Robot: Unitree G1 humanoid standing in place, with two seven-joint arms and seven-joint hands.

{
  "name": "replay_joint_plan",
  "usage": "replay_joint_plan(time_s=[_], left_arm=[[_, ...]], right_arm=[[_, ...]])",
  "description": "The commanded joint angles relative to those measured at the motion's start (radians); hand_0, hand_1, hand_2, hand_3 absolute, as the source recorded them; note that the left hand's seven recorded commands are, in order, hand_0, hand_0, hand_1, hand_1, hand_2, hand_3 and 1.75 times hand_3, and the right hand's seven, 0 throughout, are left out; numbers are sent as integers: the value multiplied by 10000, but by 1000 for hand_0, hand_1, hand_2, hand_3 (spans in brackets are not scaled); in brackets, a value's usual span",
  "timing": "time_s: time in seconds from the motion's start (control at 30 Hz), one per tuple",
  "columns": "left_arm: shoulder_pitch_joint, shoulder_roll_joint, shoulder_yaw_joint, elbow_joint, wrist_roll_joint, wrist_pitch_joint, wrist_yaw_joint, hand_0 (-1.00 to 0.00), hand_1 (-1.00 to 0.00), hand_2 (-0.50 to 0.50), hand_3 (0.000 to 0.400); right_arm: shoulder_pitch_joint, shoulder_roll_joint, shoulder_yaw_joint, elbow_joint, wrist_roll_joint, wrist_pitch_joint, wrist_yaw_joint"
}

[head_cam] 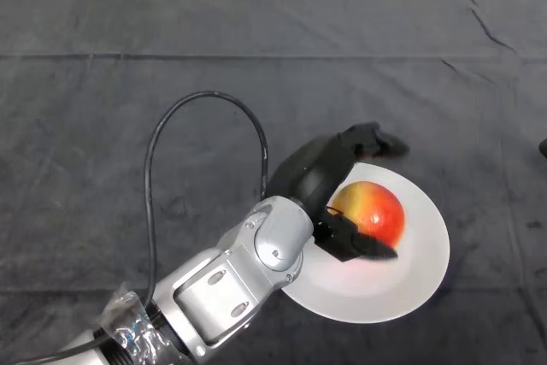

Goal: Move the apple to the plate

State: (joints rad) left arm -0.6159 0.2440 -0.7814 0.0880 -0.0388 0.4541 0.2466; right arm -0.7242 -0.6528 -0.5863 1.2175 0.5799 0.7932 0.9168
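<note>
- Likely handling as a firm, smooth, fairly light round fruit, prone to rolling; best cupped across the widest part of the apple (pixel 369 209).
- Sitting on the white plate (pixel 423 275) now.
- Spreading apart around it: left hand (pixel 318 168), upper fingers (pixel 383 144) lifted clear, thumb (pixel 359 244) near its underside; contact unclear.

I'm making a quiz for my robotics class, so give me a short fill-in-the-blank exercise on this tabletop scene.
1. The apple sits on a white ____.
2. The plate rests on a dark ____ covering the table.
3. The left hand is ____, with its fingers spread either side of the apple.
4. The apple's skin is red and ____.

Missing words: plate; cloth; open; yellow
</note>
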Motion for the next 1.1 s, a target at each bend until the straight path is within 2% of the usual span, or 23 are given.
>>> replay_joint_plan(time_s=[0.03,0.27,0.5,0.87,1.1], left_arm=[[-618,269,30,106,-186,194,-160,0,0,0,0],[-716,736,971,-516,-194,245,-121,0,0,0,0],[-293,1188,2203,-1025,61,-269,530,0,0,0,0],[889,1861,4571,-1967,415,-1056,1793,0,0,0,0],[1732,2286,6045,-2245,502,-1586,2263,0,0,0,0]], right_arm=[[-298,-465,-169,41,-30,129,-22],[-299,-466,-168,44,-32,128,-18],[-296,-462,-168,40,-33,126,-19],[-286,-452,-168,20,-33,119,-28],[-279,-445,-168,5,-32,115,-36]])
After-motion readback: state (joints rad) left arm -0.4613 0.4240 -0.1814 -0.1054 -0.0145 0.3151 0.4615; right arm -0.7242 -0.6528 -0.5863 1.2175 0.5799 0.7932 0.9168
